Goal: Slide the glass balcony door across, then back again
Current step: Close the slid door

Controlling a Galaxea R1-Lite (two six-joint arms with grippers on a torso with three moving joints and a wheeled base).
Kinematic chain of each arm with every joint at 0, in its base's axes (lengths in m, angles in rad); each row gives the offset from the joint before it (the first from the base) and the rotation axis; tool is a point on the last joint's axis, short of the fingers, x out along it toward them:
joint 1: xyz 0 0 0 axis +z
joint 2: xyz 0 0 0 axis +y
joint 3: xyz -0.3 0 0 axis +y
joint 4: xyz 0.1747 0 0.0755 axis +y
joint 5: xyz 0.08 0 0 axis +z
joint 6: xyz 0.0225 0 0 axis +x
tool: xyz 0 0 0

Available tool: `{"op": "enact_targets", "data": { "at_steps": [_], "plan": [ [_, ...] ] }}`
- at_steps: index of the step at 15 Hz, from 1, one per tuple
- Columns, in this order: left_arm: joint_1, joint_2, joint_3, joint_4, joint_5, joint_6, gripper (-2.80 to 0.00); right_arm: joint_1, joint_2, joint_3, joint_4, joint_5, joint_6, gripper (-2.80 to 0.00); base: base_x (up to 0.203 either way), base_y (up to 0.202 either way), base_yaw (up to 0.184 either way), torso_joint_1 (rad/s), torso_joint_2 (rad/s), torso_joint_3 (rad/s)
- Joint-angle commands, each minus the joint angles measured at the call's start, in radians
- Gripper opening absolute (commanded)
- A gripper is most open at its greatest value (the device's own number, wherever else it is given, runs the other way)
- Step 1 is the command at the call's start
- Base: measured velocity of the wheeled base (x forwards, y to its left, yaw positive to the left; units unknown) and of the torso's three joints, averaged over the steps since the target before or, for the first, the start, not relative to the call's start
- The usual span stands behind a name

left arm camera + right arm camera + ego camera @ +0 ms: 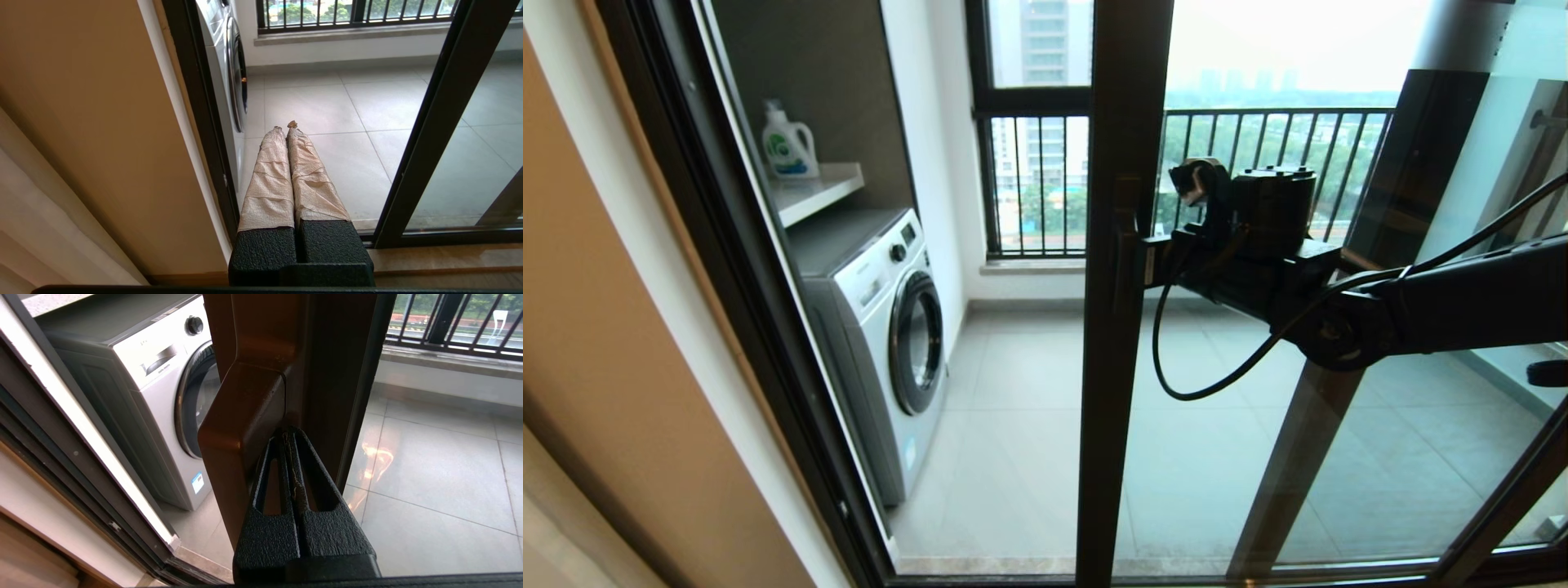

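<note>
both fingers of right hand (pixel 288 435) together, tucked behind door handle (pixel 241 428), left hand (pixel 284 124) together too.

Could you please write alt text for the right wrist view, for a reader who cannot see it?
The right gripper, fingers shut together, is tucked behind the brown bar handle of the glass balcony door. A white washing machine stands beyond on the tiled balcony.

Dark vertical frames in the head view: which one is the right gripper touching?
The right gripper touches the glass balcony door, the central upright. It alone carries the bar handle; the fingers, pressed together, sit behind it.
</note>
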Motion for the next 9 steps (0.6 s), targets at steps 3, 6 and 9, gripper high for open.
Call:
{"op": "enact_targets", "data": {
  "at_steps": [3, 6, 9],
  "plan": [
    [0.000, 0.002, 0.002, 0.000, 0.000, 0.000, -2.80, 0.035, 0.030, -0.032, 0.017, -0.002, 0.000, -2.80, 0.000, 0.000, 0.000, 0.000, 0.00, 0.000],
    [0.000, 0.002, 0.002, 0.000, 0.000, 0.000, -2.80, 0.050, 0.047, -0.067, 0.022, -0.002, 0.002, -2.80, 0.000, 0.000, 0.000, 0.000, 0.00, 0.000],
    [0.000, 0.002, 0.002, 0.000, 0.000, 0.000, -2.80, 0.075, 0.053, -0.082, 0.038, -0.002, 0.001, -2.80, 0.000, 0.000, 0.000, 0.000, 0.00, 0.000]
  ]
}}
